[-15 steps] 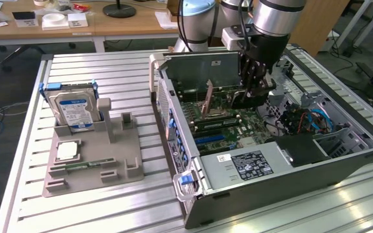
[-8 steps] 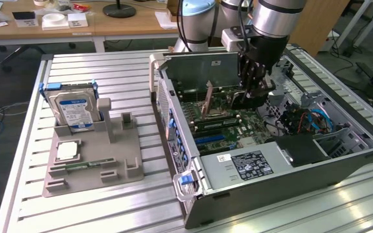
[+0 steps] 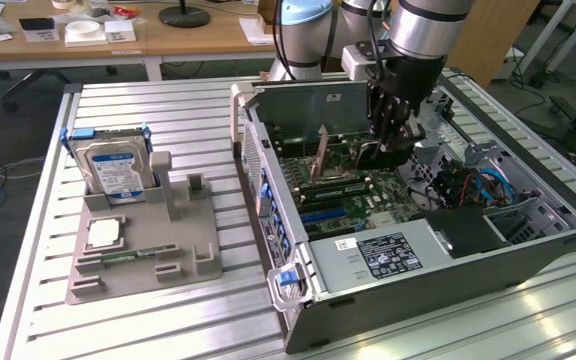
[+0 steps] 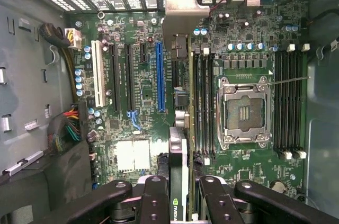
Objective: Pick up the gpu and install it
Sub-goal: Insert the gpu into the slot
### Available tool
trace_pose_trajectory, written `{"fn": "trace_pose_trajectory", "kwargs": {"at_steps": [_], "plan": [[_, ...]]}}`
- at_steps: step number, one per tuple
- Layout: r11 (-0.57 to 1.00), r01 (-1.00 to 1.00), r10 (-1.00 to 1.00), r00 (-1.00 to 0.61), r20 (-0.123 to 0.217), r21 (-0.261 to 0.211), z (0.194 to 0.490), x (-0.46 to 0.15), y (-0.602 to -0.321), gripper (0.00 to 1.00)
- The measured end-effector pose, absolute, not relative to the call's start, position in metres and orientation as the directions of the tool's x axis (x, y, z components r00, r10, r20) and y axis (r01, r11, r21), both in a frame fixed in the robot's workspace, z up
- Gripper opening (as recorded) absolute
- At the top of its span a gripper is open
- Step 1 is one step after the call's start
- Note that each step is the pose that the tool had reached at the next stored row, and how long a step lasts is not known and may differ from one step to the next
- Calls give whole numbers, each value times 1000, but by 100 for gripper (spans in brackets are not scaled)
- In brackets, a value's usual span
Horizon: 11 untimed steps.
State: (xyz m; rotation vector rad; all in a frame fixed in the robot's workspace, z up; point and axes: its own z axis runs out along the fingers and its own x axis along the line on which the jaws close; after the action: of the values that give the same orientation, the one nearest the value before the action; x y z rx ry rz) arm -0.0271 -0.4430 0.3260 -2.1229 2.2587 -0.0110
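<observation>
Gpu, green card with silver bracket point(image 4: 177, 155), clamped between black gripper point(image 4: 183, 203) jaws; judged offset from blue slot point(image 4: 159, 70); connector edge could be crushed against green motherboard point(image 4: 249, 49).

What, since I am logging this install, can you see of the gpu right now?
The gpu is seen edge-on: a thin green circuit board with a black cooler block on one face and a silver metal bracket at its far end. It stands on edge over the motherboard, between the long blue slot and the memory slots. The end effector grips it, black fingers on both faces. Whether it sits in a slot cannot be told.
</observation>
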Motion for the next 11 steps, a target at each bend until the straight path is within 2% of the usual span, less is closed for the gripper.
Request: {"fn": "trace_pose_trajectory", "kwargs": {"at_steps": [11], "plan": [[62, -997, -998, -61, -26, -34, 322, -27, -443, 27]]}}
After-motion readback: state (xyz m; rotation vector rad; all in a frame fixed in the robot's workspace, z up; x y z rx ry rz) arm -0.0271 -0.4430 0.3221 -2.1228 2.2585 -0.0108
